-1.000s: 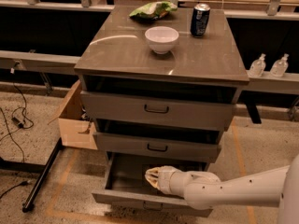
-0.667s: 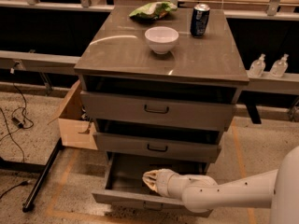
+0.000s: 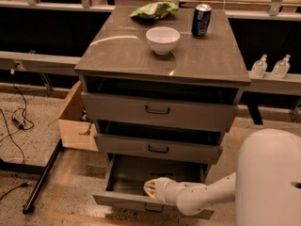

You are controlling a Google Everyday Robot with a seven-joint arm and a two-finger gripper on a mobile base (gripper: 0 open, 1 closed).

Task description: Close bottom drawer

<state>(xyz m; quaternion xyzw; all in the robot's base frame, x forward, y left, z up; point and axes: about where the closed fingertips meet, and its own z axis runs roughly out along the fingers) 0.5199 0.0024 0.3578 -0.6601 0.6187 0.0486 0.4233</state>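
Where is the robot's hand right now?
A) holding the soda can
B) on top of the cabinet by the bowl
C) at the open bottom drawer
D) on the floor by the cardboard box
C: the gripper is low down, just inside the front panel of the pulled-out bottom drawer.

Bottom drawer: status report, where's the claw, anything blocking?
Claw reaching into the bottom drawer, just behind its front panel. Drawer pulled well out, not closed. Only the robot's own arm crosses the panel; nothing else seen blocking.
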